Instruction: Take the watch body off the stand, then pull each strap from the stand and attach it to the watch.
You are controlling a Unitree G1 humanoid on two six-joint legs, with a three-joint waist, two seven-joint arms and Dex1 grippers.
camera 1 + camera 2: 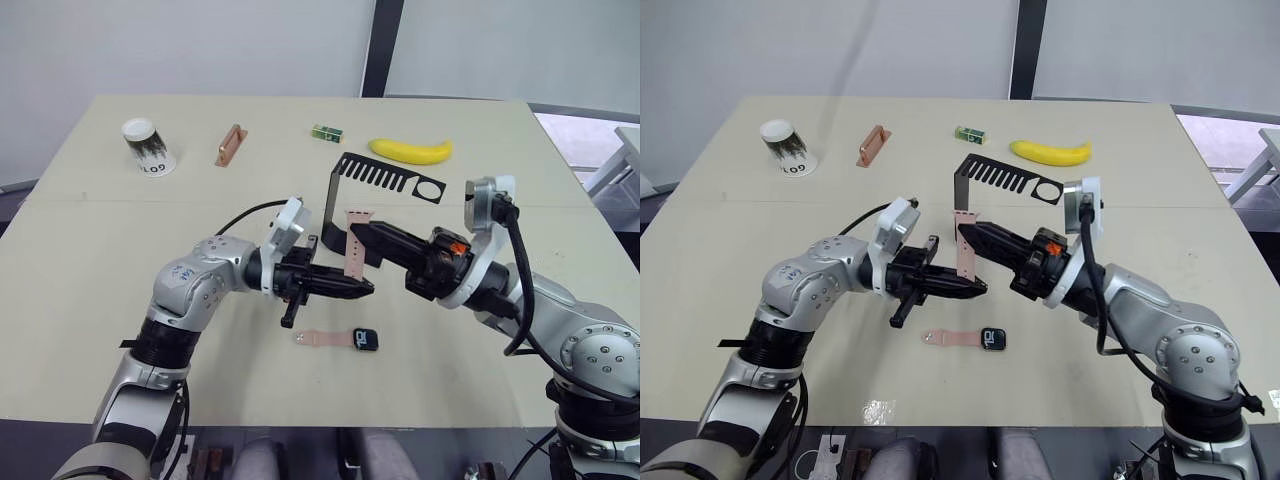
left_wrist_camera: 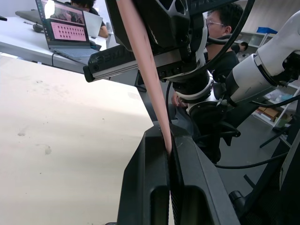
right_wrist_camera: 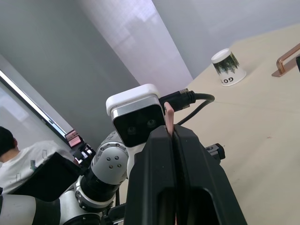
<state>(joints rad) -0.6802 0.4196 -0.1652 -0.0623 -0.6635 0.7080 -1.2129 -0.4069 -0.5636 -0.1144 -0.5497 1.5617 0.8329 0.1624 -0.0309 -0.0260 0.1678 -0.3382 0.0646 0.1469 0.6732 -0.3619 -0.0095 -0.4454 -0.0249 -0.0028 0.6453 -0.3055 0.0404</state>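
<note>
Loose strap (image 1: 355,243) hangs upright in the air before the stand (image 1: 345,195), pinched at both ends: left gripper (image 1: 366,288) closed on its lower end, right gripper (image 1: 356,232) closed on its upper end. Watch body (image 1: 365,340), other strap (image 1: 322,339) attached, lies near table's (image 1: 90,260) front edge; joint hard to make out.

The table (image 1: 120,250) looks matt, pale and faintly scuffed. The stand (image 1: 388,180) reads as thin black sheet metal with a dull finish; the straps (image 1: 355,245) look smooth, rubbery and matt. The banana (image 1: 411,151) has a glossy skin.
</note>
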